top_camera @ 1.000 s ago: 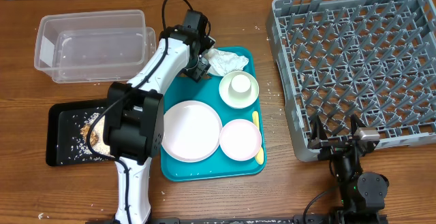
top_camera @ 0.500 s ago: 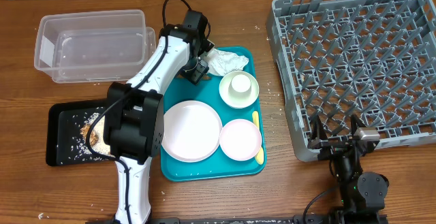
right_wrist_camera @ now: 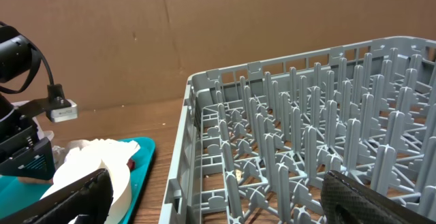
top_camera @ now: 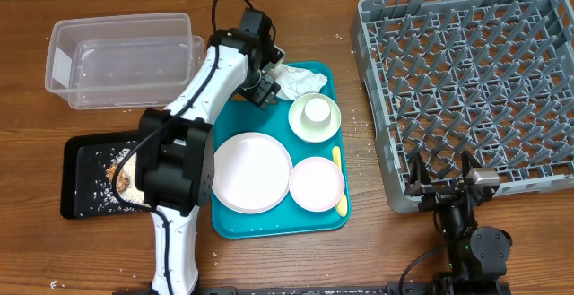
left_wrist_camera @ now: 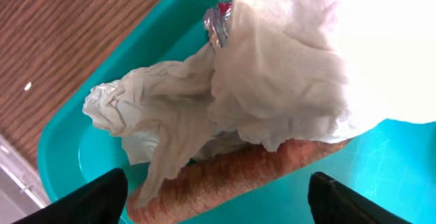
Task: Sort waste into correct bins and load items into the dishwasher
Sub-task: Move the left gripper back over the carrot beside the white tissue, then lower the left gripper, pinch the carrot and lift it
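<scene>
Both claws are released. The left gripper hangs spread over the crumpled white paper napkin and the orange-brown food stick, which lie together in the far corner of the teal tray; it seems to touch neither. The right gripper stands with fingers wide apart, just over the near edge of the grey dish rack.

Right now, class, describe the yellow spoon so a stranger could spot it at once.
Find the teal tray in the middle of the wooden table. Along its right rim, beside the smaller pink dish, lies the spoon. It is the only slim, yellow thing among round, pale crockery.
</scene>
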Tool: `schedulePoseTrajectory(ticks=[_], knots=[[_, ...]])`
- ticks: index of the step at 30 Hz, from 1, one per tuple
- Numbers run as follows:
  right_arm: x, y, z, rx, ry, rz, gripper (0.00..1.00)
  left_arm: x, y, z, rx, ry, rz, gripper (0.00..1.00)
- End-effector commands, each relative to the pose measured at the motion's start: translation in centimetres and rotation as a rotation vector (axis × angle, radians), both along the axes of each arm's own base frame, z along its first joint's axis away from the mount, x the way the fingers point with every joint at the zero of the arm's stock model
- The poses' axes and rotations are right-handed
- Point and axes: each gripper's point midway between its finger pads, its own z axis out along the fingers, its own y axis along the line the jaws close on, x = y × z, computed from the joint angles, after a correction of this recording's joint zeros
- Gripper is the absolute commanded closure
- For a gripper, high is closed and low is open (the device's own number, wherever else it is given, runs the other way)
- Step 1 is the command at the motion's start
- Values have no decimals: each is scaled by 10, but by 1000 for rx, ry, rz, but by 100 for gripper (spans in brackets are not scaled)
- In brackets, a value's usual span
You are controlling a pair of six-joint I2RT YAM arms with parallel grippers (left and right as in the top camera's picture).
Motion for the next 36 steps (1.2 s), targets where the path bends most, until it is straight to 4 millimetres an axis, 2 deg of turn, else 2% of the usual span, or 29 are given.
schedulePoseTrajectory(ticks=[1,21,29,36], knots=[[0,-2,-2,0,-4,-13,0,4,-5,-2,-60,13,-27,12],[0,-2,-2,0,-4,-13,0,-15,-1,-32,-59,71,-58,14],[0,-2,-2,0,-4,-13,0,-19,0,-35,-54,90,-57,19],[0,-2,-2,0,-4,-13,0,-27,1,-37,-47,122,-58,30]])
